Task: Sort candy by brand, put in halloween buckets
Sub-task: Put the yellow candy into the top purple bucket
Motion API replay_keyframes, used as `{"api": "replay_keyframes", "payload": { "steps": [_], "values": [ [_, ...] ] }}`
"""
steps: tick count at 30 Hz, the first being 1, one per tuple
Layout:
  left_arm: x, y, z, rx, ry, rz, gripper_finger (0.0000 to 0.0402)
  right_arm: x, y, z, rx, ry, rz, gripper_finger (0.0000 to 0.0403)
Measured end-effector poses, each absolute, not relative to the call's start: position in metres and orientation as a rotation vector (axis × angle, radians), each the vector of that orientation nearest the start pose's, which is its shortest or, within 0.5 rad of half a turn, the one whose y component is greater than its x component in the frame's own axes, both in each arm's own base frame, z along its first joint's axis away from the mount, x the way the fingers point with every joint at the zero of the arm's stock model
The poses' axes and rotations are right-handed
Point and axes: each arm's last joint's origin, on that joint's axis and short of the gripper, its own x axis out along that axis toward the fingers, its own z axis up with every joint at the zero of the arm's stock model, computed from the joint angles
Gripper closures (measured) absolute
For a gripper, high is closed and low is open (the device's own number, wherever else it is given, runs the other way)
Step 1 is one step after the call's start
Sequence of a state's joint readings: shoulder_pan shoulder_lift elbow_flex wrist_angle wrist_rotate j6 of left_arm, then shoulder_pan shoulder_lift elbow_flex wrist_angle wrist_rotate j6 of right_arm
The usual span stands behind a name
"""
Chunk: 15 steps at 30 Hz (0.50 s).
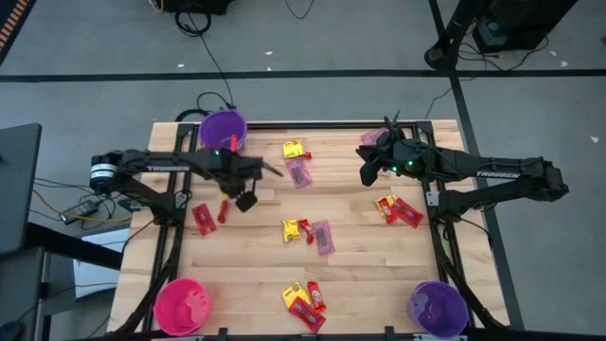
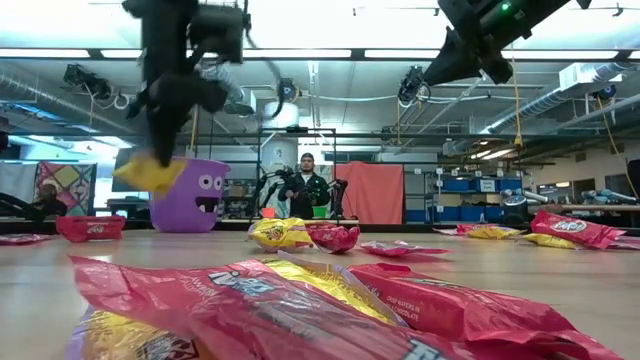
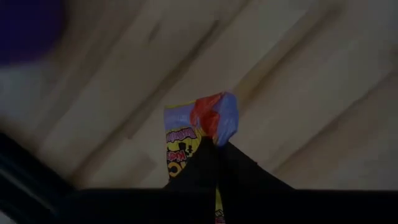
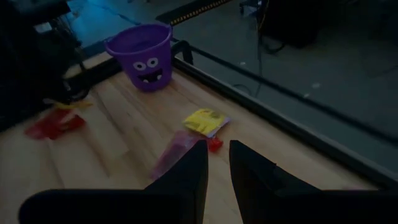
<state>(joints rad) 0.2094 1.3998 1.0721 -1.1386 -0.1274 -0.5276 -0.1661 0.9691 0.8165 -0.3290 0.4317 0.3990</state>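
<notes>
My left gripper (image 3: 217,144) is shut on a yellow candy packet (image 3: 183,146) and hovers over the table's left half, near the far purple bucket (image 1: 223,130); the low view shows the packet (image 2: 150,172) below the gripper (image 2: 165,140). My right gripper (image 4: 217,163) is open and raised over the far right part of the table (image 1: 365,174), touching nothing. Past its fingers lie a yellow packet (image 4: 206,121) and a mauve packet (image 4: 173,149). A pink bucket (image 1: 182,305) stands at the near left corner, and a second purple bucket (image 1: 437,307) at the near right. My left gripper pinches the yellow packet between its two fingers, close to the packet's red-and-blue end (image 3: 214,119). The fingers come from above, pointing down. The packet hangs below them, lifted clear of the table.
Loose candy lies across the table: a yellow packet (image 1: 294,149) and a mauve one (image 1: 300,172) at the far middle, three at centre (image 1: 308,232), red bars at right (image 1: 402,210) and left (image 1: 203,218), a cluster at the near edge (image 1: 305,301). A person (image 2: 305,190) stands beyond the table.
</notes>
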Motion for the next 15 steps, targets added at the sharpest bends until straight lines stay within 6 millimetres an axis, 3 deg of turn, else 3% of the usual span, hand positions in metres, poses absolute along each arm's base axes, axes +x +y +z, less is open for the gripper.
{"api": "replay_keyframes", "payload": {
  "steps": [8,15],
  "values": [
    [0.234,0.092,0.302,-0.429,1.212,0.690,0.0398,0.202,-0.043,0.299,0.389,0.366,-0.592,0.0324],
    [0.215,0.133,0.313,-0.415,1.191,0.787,0.0399,0.202,-0.043,0.299,0.402,0.373,-0.566,0.0324]
  ]
}}
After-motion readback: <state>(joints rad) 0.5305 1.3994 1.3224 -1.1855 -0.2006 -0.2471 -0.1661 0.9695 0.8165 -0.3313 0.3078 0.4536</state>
